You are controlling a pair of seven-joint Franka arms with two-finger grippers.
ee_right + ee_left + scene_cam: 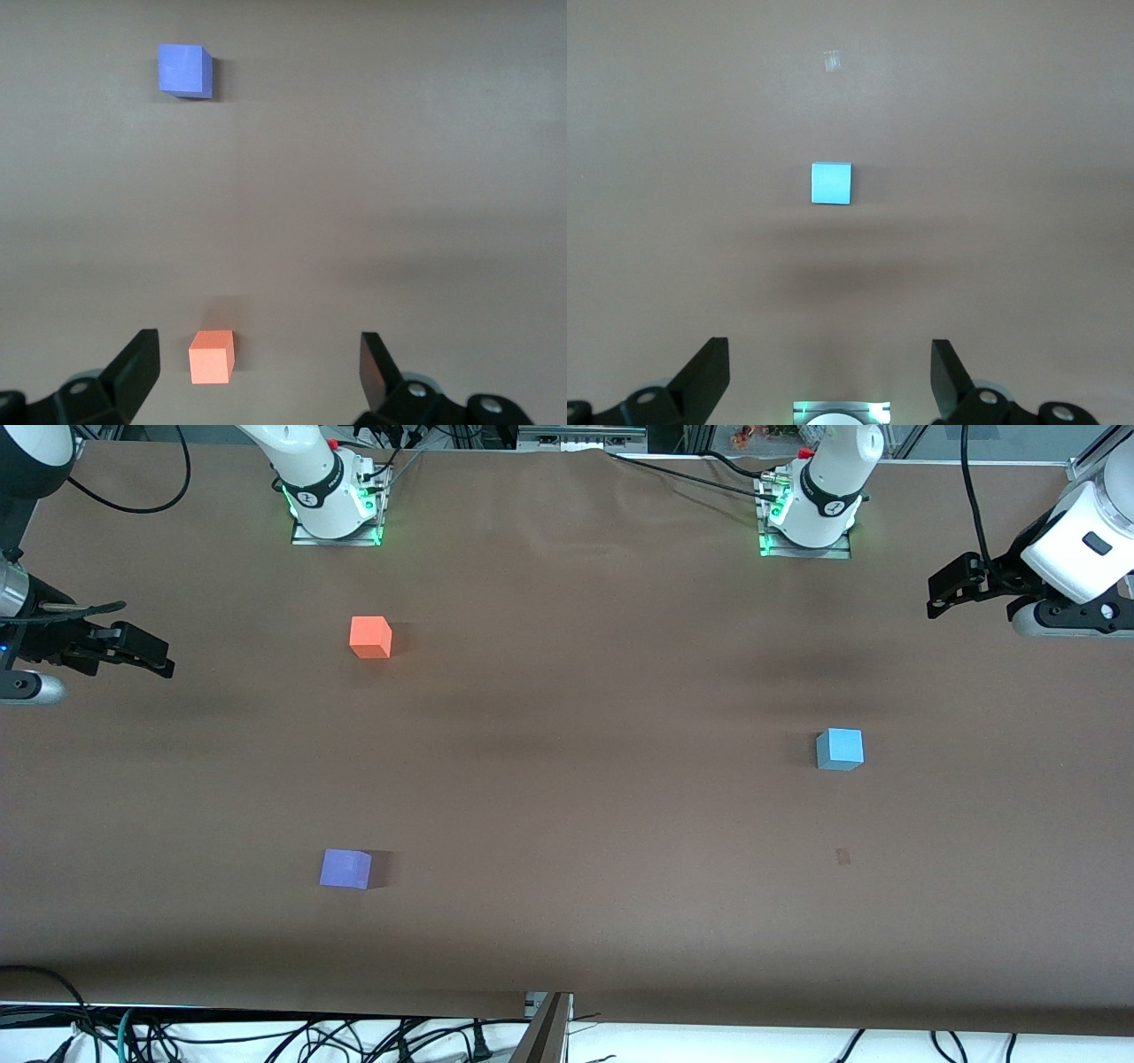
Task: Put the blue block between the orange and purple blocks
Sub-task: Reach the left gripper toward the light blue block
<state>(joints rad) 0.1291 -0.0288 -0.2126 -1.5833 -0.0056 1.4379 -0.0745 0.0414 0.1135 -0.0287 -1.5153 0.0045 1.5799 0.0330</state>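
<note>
So, quick status from my remote seat, both arms just waiting:

blue block [839,748]: sitting flat on the brown tabletop [567,797] toward the left arm's end, about midway between the base edge and the camera-side edge. It's a cube, so no long axis to speak of; its faces look nearly square to the table edges, maybe turned a hair.

orange block [370,637]: toward the right arm's end, closer to the base edge, flat on the top, slightly rotated against the edges.

purple block [345,868]: same end of the table, closer to the camera-side edge, almost in line with the orange one. Well apart from it, nothing between them.

left gripper [957,593]: up in the air over the left arm's end edge of the tabletop, fingers spread wide, holding nothing. In its wrist view I see the blue block centred ahead of the jaws.

right gripper [133,654]: hanging over the right arm's end edge, fingers spread wide too, empty. Its wrist view shows the orange cube between the fingertips' line of sight.

small mark [842,856]: pale patch on the cover, nearer the camera than the blue block.
</note>
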